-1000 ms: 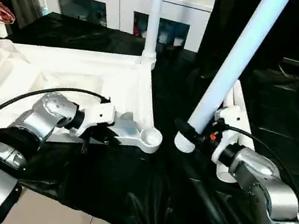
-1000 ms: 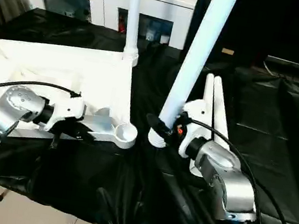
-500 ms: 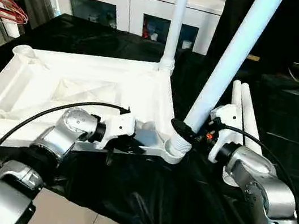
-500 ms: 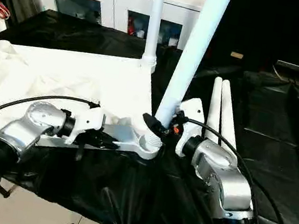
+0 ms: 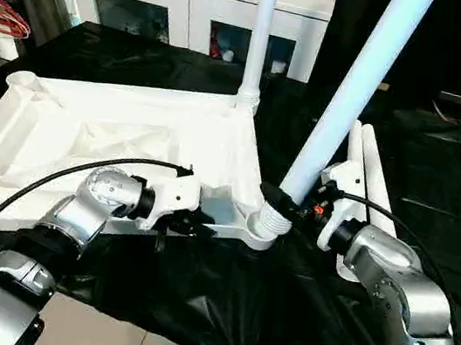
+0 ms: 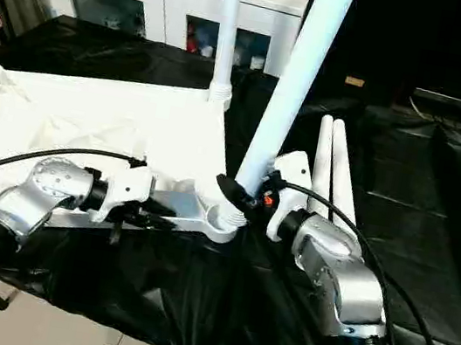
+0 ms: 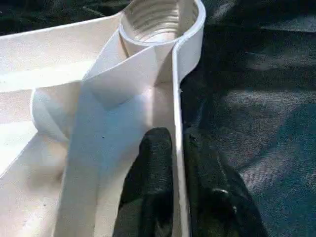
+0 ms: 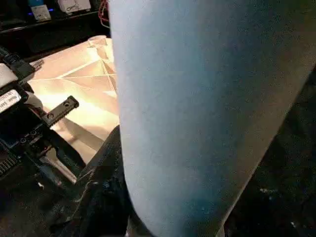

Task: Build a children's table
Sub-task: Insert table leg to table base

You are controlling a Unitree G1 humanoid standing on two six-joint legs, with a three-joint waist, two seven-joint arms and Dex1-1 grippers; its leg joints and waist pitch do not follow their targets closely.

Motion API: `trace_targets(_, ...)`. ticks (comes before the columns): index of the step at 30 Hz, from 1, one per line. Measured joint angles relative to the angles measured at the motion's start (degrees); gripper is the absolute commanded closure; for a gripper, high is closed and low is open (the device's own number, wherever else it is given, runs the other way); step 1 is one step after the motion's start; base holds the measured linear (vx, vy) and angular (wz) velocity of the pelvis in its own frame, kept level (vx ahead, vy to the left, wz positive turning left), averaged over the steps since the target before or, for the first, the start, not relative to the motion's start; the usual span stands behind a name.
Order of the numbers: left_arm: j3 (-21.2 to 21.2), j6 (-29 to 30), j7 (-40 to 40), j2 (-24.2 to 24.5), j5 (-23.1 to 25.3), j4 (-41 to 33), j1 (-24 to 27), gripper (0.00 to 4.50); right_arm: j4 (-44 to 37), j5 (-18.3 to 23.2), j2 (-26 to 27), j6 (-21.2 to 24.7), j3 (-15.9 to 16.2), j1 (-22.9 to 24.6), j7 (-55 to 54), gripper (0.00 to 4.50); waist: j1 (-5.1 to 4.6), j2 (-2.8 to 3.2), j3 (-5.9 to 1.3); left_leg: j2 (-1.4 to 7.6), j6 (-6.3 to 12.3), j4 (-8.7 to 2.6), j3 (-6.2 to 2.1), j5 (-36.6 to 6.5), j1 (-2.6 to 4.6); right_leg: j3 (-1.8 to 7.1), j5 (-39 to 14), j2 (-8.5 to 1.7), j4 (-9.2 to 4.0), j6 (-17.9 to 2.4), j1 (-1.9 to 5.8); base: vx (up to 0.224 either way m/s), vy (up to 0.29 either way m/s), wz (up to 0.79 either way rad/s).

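Observation:
The white tabletop (image 5: 122, 132) lies underside up on black cloth. One white leg (image 5: 259, 36) stands upright in its far right corner socket. My right gripper (image 5: 283, 201) is shut on a second leg (image 5: 348, 104), low down on it. That leg leans to the right, and its ribbed end (image 6: 230, 214) meets the near right corner socket (image 7: 158, 19). I cannot tell whether the end has entered the socket. My left gripper (image 7: 178, 136) is shut on the tabletop's thin near rim, one finger on each side, just left of that socket.
Two more white legs (image 5: 365, 160) lie side by side on the cloth to the right of the tabletop. A white cabinet with glass doors (image 5: 196, 7) stands behind. Red hangers (image 5: 1, 10) show at the far left. The cloth's front edge is close below my arms.
The held leg's lower end has gone from beside the near right socket onto it. My left gripper stays on the rim. The camera has shifted.

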Motion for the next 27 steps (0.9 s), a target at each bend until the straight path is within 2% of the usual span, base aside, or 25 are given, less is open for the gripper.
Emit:
trace_targets(5, 0.33, 1.33, -1.15, 0.01, -0.67, -0.25, 0.11, 4.50, 0.88, -0.28, 0.28, -0.27, 0.10, -1.43, -0.20, 2.60, -0.14, 0.12, -0.09, 0.00, 0.00, 0.00, 0.01, 0.00, 0.02, 0.01, 0.00, 0.00, 0.00, 0.00, 0.00, 0.000, 0.000, 0.00)
trace_targets(9, 0.64, 1.67, -1.43, -0.05, -0.81, -0.28, 0.20, 4.50, 2.49, -1.59, 0.43, -0.39, 0.78, -1.79, -0.21, 2.60, -0.16, 0.13, -0.10, 0.00, 0.00, -0.02, 0.02, 0.00, 0.02, 0.01, 0.00, 0.00, 0.00, 0.00, 0.00, 0.000, 0.000, 0.00)
trace_targets(13, 1.08, 3.05, -1.47, -0.01, -1.08, -1.36, 0.77, 4.50, 4.63, -3.21, 0.42, -0.35, 3.86, -2.87, 0.77, 2.60, -0.40, 0.11, -0.11, 0.00, 0.00, -0.02, 0.03, 0.00, 0.00, 0.02, -0.01, 0.00, 0.00, 0.01, -0.03, 0.000, 0.000, 0.00)
trace_targets(20, 1.37, 3.18, -0.72, 0.07, -1.02, -2.78, 1.86, 4.50, 4.89, -3.56, 0.51, -0.43, 4.23, -3.07, 1.10, 2.60, -0.44, 0.11, -0.16, -0.01, 0.00, -0.03, 0.06, 0.00, 0.02, 0.07, -0.07, 0.00, -0.02, 0.10, -0.02, 0.000, 0.000, 0.00)
trace_targets(21, 1.50, 3.13, -0.62, 0.05, -1.02, -2.79, 1.99, 4.03, 5.15, -3.71, 0.61, -0.52, 4.27, -3.22, 1.18, 2.60, -0.47, 0.13, -0.17, -0.01, 0.00, -0.04, 0.06, 0.00, 0.02, 0.08, -0.07, 0.00, -0.01, 0.10, -0.02, 0.000, 0.000, 0.00)
trace_targets(23, 2.54, 3.47, -0.21, -0.27, -1.73, -2.82, 2.47, 3.92, 5.82, -3.90, 0.94, -0.87, 4.32, -3.47, 1.40, 2.60, -0.55, 0.10, -0.17, -0.01, 0.00, -0.04, 0.07, 0.00, 0.03, 0.06, -0.07, 0.00, -0.01, 0.10, -0.02, 0.000, 0.000, 0.00)
trace_targets(26, 3.12, 3.44, 0.77, -0.64, -2.69, -3.09, 2.99, 3.75, 6.71, -4.11, 1.24, -1.08, 4.53, -3.73, 1.50, 2.60, -0.42, -0.24, -0.16, -0.01, 0.00, -0.04, 0.05, 0.00, 0.01, 0.05, -0.07, 0.00, -0.01, 0.10, -0.02, 0.000, 0.000, 0.00)
trace_targets(27, 3.12, 3.37, 0.94, -0.67, -2.68, -3.13, 3.00, 3.49, 6.77, -4.20, 1.31, -1.08, 4.53, -3.76, 1.50, 2.60, -0.41, -0.34, -0.17, -0.01, 0.00, -0.04, 0.05, 0.00, 0.00, 0.06, -0.07, 0.00, -0.02, 0.10, -0.02, 0.000, 0.000, 0.00)
